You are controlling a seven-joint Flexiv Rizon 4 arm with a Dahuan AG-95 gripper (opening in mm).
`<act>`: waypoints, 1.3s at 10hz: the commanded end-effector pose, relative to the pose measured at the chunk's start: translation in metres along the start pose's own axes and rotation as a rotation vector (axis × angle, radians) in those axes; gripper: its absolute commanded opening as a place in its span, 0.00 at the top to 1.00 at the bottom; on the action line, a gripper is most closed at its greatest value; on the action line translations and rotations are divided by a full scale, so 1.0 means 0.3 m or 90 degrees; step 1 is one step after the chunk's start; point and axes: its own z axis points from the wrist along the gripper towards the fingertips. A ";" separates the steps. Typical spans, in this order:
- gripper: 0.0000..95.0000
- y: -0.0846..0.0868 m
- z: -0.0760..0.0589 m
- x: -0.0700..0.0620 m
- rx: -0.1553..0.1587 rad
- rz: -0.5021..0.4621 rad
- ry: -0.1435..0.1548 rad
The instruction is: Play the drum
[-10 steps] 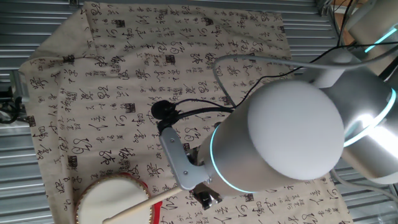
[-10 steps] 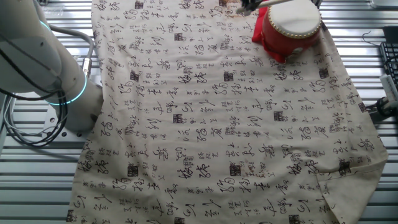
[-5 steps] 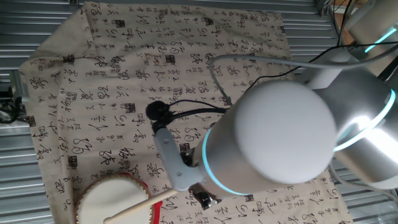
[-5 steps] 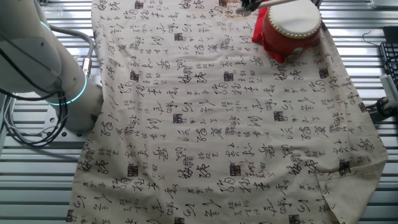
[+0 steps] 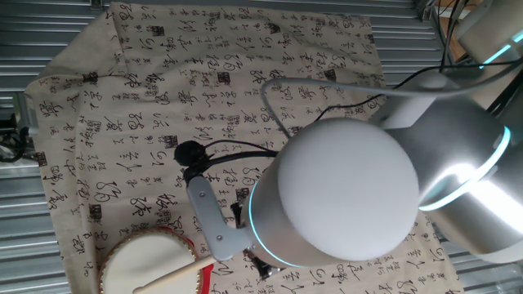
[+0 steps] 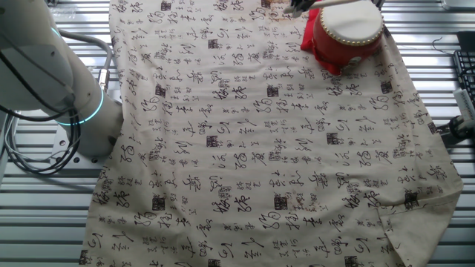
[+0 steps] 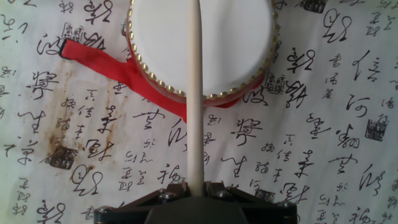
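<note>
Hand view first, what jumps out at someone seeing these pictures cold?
In the hand view, a pale wooden stick runs straight up from the hand over the cream head of the drum, whose red ribbon trails left across the calligraphy-printed cloth. In one fixed view, the robot's big white arm fills the right of the frame.

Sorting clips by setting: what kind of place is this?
Likely a robotics lab bench: a ribbed metal table under a calligraphy-print cloth, a keyboard at its edge, and a small drum as prop.
</note>
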 end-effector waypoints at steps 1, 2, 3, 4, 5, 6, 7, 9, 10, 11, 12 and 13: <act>1.00 0.003 -0.001 -0.003 -0.002 0.002 0.017; 1.00 0.003 -0.002 -0.003 -0.003 0.005 0.031; 1.00 0.003 -0.003 -0.002 -0.002 0.005 0.031; 1.00 0.002 -0.007 -0.002 -0.002 0.005 0.031; 1.00 0.000 -0.010 -0.001 -0.001 0.005 0.035; 1.00 -0.001 -0.010 0.000 -0.001 0.006 0.038; 1.00 -0.003 -0.010 0.000 -0.001 0.007 0.043; 1.00 -0.003 -0.010 0.000 -0.001 0.006 0.041; 1.00 -0.003 -0.010 0.000 -0.001 0.006 0.040; 1.00 -0.003 -0.010 0.000 -0.001 0.006 0.040; 1.00 -0.003 -0.010 0.000 -0.001 0.005 0.041; 1.00 -0.004 -0.006 -0.001 0.000 0.005 0.041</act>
